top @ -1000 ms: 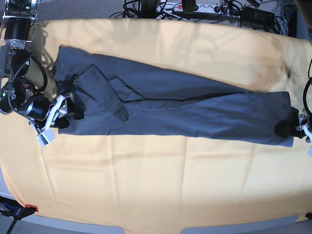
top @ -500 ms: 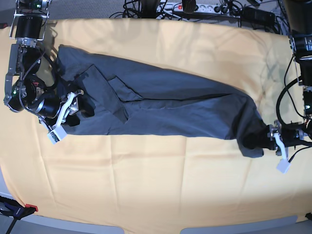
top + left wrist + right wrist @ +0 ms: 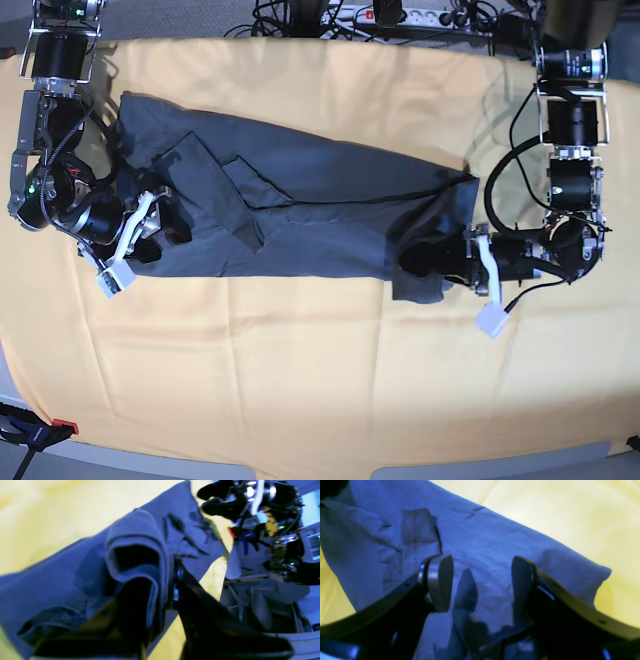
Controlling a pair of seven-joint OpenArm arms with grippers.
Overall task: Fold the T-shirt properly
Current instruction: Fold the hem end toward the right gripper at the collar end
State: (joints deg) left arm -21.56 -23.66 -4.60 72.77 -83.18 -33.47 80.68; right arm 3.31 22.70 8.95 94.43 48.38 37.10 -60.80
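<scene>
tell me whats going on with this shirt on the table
A two-armed robot is folding a dark slate-blue T-shirt laid across a yellow-orange tablecloth. The left end effector is shut on the shirt's hem end and has dragged it inward toward the middle, bunching the fabric there. The right end effector is open, poised over the collar end without gripping it.

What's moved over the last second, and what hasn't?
The left hand, shut on the T-shirt hem, has dragged that end across the tablecloth toward the collar end, bunching it. The right hand moved slightly inward and is open above the shirt. Collar end and sleeve fold stayed put.
</scene>
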